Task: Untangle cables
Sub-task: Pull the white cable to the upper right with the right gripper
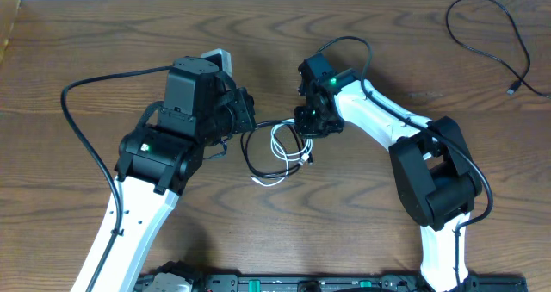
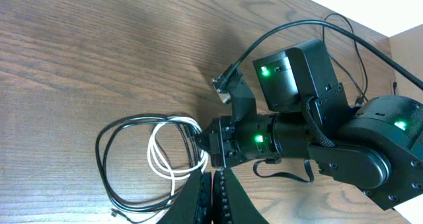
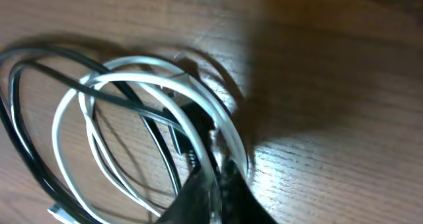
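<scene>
Where the black cable (image 2: 98, 151) loops, the white cable (image 2: 151, 154) lies coiled inside.

A dark wood-grain table (image 1: 86, 34) is stretching out beneath my two arms, carrying a small coil at its centre where a thin black cord (image 1: 244, 152) and a white cord (image 1: 277, 144) are lying looped together. Well apart, near the far right corner, a second black cable (image 1: 495, 46) is lying in a loose curve.

Overhead; only right wrist close above cables (image 3: 142, 65)
</scene>
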Tool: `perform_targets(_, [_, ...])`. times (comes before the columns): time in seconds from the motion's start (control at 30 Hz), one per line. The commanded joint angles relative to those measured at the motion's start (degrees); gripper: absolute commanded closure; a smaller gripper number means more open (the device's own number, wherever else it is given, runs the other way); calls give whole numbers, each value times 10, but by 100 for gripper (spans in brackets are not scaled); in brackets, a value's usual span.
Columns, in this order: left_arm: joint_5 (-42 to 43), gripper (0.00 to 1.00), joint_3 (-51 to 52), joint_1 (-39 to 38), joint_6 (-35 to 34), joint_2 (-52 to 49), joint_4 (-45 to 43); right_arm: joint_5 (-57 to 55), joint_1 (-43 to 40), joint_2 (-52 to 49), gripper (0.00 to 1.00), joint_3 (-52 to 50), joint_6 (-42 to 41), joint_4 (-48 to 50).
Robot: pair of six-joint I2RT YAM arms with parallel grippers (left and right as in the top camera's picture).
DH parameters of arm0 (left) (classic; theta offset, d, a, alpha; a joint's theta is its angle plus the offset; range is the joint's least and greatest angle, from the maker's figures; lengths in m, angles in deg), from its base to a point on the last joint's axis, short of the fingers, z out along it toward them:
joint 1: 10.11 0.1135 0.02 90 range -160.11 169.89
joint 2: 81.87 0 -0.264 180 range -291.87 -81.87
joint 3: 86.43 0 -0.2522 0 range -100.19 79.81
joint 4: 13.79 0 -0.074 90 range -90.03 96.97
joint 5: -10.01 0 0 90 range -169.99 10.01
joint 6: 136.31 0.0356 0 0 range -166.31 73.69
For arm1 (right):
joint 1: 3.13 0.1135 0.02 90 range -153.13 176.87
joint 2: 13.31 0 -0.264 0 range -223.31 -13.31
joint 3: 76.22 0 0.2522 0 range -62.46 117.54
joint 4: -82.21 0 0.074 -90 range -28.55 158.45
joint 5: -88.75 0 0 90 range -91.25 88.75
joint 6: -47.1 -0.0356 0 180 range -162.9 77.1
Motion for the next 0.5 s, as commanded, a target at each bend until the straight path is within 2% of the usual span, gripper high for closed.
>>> perform_targets(0.0, [4,92,1,2,-5,-1,0,-6,-4,9,99,10,-1,-8])
perform_targets(0.07, [4,92,1,2,-5,-1,0,8,-19,37,99,31,35,-25])
perform_targets(0.17, [4,92,1,2,-5,-1,0,97,-39,100,99,55,103,-29])
perform_targets(0.23, [5,92,1,2,0,-1,0,204,-66,184,99,59,106,-18])
perform_targets(0.37, [5,91,1,2,2,-1,0,262,-87,231,99,59,100,-22])
perform_targets(0.47, [5,85,2,2,2,-1,2,293,-96,239,99,59,100,-24])
